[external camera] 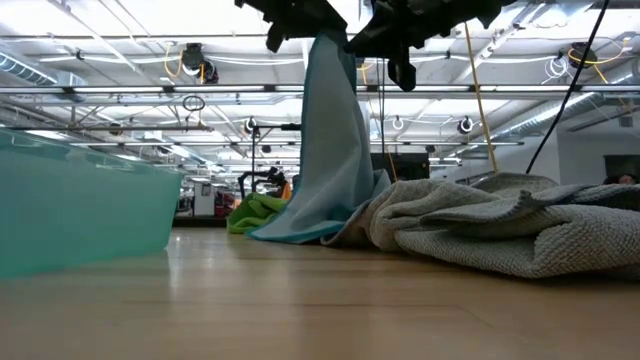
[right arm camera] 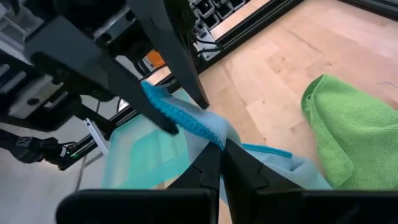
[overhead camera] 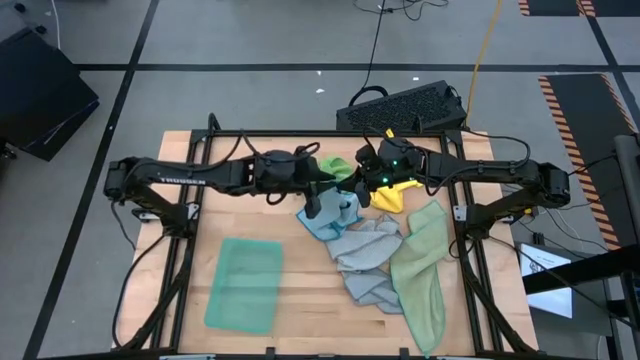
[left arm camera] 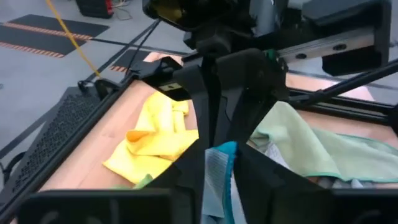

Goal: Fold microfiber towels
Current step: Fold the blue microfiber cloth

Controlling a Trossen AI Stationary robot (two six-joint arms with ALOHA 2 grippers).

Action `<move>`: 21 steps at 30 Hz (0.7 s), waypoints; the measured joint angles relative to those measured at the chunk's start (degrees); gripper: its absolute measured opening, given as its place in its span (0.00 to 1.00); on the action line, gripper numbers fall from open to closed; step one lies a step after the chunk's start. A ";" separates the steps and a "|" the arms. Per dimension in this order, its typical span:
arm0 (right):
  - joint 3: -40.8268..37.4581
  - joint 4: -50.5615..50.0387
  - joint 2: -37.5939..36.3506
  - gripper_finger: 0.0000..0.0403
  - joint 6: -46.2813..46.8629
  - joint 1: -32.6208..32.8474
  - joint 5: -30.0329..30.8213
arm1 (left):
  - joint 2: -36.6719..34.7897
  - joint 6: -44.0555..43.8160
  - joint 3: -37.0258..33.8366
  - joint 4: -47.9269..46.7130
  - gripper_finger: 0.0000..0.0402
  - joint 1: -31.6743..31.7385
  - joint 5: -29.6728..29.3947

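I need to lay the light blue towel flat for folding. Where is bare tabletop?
Bare wood lies between the teal plastic bin and the grey towel, and on the table's far left strip. The right half is crowded: grey, sage, yellow and bright green towels.

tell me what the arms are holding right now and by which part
Only the right gripper pinches the light blue towel by its top edge, lifted off the table.

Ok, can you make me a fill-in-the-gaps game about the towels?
1. The hanging towel, gripped by the right end effector, is light ____.
2. The plastic bin on the table is ____.
3. The crumpled towel beside the sage towel is ____.
Missing words: blue; teal; grey.
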 joint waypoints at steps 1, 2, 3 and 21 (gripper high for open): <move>0.00 0.00 0.00 0.01 0.00 0.00 -0.01 | -0.06 -0.01 0.00 0.08 0.15 0.36 0.72; 0.00 0.00 0.00 0.01 0.00 0.00 0.01 | -0.07 0.00 0.00 0.11 0.13 0.66 1.47; 0.00 0.00 0.00 0.01 -0.03 0.00 0.01 | -0.07 0.05 0.00 -0.03 0.11 0.93 2.23; -0.07 -17.25 -3.75 0.26 -8.28 0.05 6.43 | -1.51 -12.50 0.13 0.47 0.01 4.78 9.39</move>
